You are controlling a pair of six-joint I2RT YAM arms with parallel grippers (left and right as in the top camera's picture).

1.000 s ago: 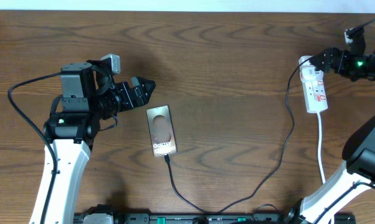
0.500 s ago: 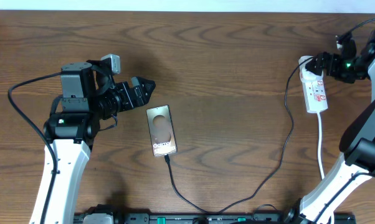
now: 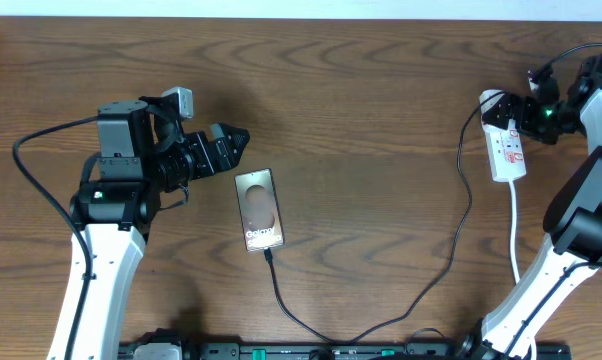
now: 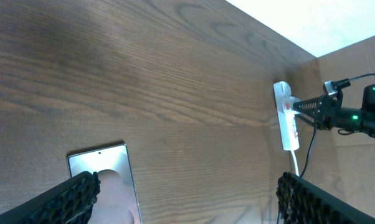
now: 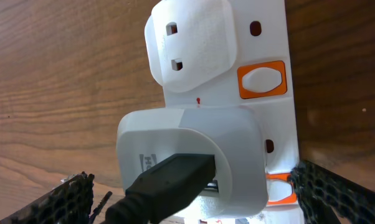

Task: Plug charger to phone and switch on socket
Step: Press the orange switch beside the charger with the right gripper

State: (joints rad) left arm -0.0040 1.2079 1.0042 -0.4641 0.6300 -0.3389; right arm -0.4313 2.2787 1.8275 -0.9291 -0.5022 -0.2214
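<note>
**Left end effector** (image 3: 233, 150): the jaws stand released and wide, with nothing between them. It hangs above the bench (image 3: 361, 100), apart from every object. The phone (image 3: 258, 210) lies just at its 5 o'clock in the overhead view.

**Right end effector** (image 3: 521, 112): the jaws are spread to their widest and hold nothing. It sits at the 12 o'clock end of the socket (image 3: 506, 145). In its own wrist view the two fingers (image 5: 69, 199) flank a white adaptor (image 5: 194, 149) seated in the strip. We cannot tell whether either finger touches it.

**Task items:**
- The phone lies flat, face up, left of bench centre, with its long axis running roughly 12 to 6 o'clock.
- The charger (image 3: 421, 290) runs from the socket area, sweeps down toward 6 o'clock and comes back up to the phone.
- Its connector tip (image 3: 268, 253) meets the phone's 6 o'clock edge. We cannot confirm from this height that it is fully seated.
- The socket lies at the bench's 2 o'clock side, with its white cord trailing toward 6 o'clock.

**View differences:**
- Only the right wrist view shows a black plug (image 5: 169, 180) entering the adaptor and an orange switch (image 5: 262, 79) beside the free outlet. We cannot read the switch position.
- The left wrist view shows the phone's upper end and the distant socket, but not the charger tip.
</note>
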